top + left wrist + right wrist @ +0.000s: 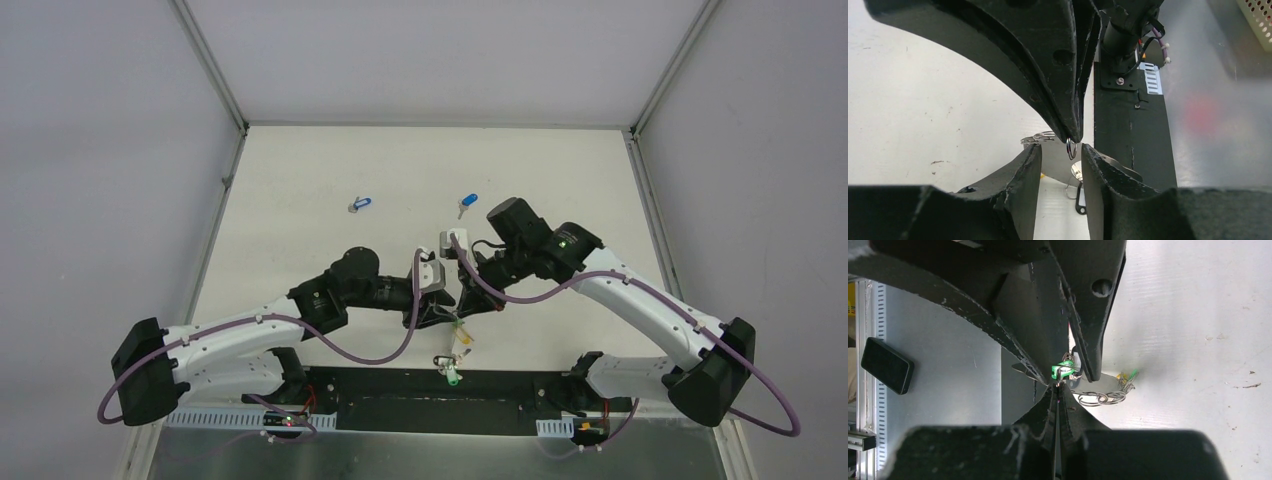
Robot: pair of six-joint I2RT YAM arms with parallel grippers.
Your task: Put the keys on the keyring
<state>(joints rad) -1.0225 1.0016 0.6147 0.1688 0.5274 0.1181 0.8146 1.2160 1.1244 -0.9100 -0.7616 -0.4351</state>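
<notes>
Since both my arms meet well above the near side of the counter [300, 170], what matters is how the two claws face each other just beside the keyring [1096, 398]. My left claw [1061, 147] points tip-to-tip at my right claw [1057, 390]. Its jaws stand apart on either side of the other's tips and grip nothing I can see. My right claw is pinched shut on a small wire loop [1071, 149], held edge-on in the gap between the left fingers. A green key [1064, 370] sits just beside that loop, nearer the left claw. A blue key [360, 204] and a second blue key [467, 203] lie well beyond the keyring.
</notes>
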